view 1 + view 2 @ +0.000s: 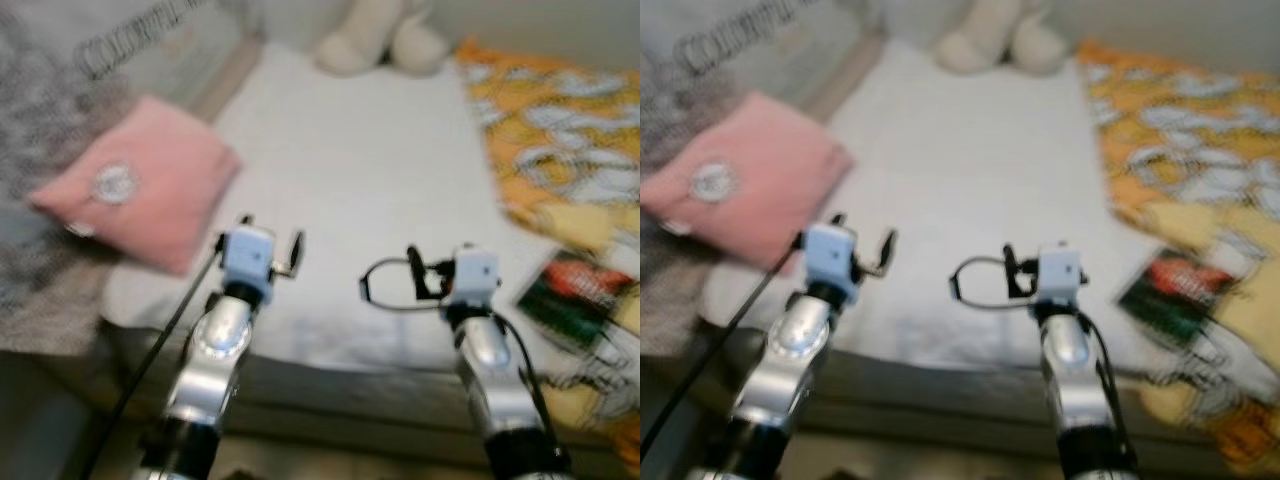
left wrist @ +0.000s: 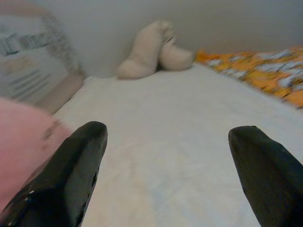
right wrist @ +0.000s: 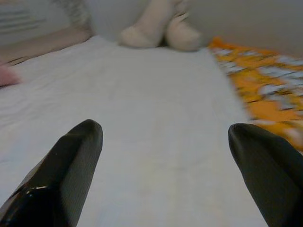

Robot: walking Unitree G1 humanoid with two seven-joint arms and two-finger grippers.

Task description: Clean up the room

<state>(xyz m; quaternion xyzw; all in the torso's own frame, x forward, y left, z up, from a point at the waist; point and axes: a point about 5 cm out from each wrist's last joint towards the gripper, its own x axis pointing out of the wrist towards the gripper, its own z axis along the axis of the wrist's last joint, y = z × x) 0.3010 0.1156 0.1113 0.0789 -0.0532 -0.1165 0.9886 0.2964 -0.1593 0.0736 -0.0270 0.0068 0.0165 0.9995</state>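
**Book to the right, pillow to the left, both arms at the bed's near edge**

While both arms hover side by side above the near edge of the bed (image 1: 350,190), the relation that matters is which piece of clutter lies nearer which tool. The left tool (image 2: 165,179) has its black fingers spread wide and holds nothing; the right tool (image 3: 165,179) is likewise spread and empty. Both point straight up the white sheet toward the far wall.

A dark book (image 1: 572,298) with a red and green cover lies flat on the orange patterned blanket (image 1: 560,130), off to the right of the right arm and about level with its gripper, so that arm looks the nearer for it; its long axis runs slantwise to the bed edge. A pink pillow (image 1: 140,190) lies tilted at the left side, near the left arm and half over a grey speckled cover (image 1: 40,140).

A cream soft toy (image 1: 380,40) sits at the far end against the wall, well apart from both tools. Nothing stands between the right tool and the book, though the head views are blurred and fine detail is unclear.
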